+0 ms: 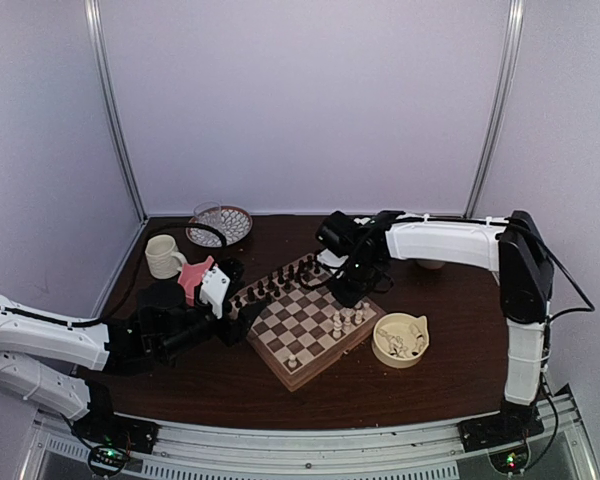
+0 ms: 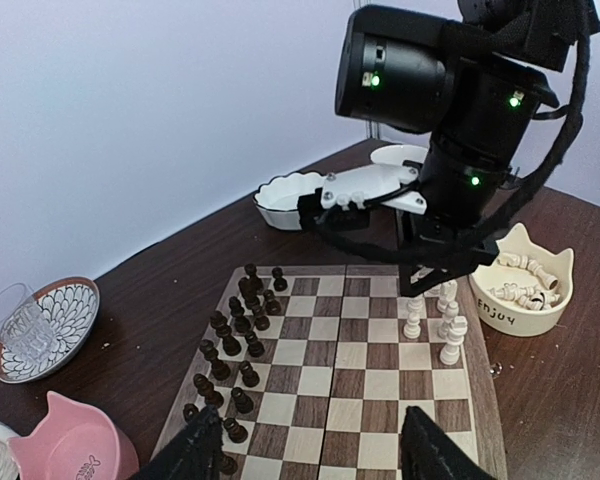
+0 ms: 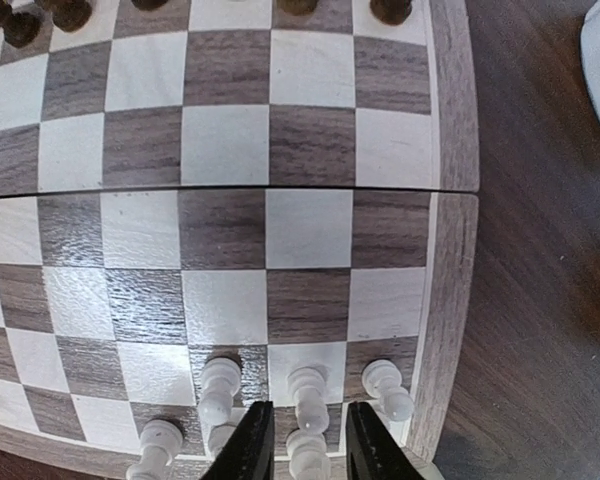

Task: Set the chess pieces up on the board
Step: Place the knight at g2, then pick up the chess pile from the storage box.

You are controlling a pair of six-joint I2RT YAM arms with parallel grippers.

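The board point(image 1: 302, 330) lies at the table's middle, with dark figures point(image 1: 272, 284) lined along its far-left side. A few cream-white chess pieces point(image 1: 346, 320) stand at its right corner, and one more point(image 1: 291, 362) stands near the front corner. My right gripper point(image 3: 302, 412) hangs over that corner group, open, its fingers point(image 3: 250, 440) straddling a white piece point(image 3: 308, 455) with a gap on each side. From the left wrist view it point(image 2: 425, 275) sits just above those pieces point(image 2: 450, 335). My left gripper point(image 2: 310, 428) hovers open at the board's near-left edge point(image 2: 350, 370), holding nothing.
A cream cat-shaped bowl point(image 1: 400, 340) with several white pieces sits right of the board. A pink bowl point(image 1: 192, 275), a mug point(image 1: 163, 256) and a glass on a patterned plate point(image 1: 218, 224) stand at the back left. A white dish point(image 2: 290, 195) lies beyond the board.
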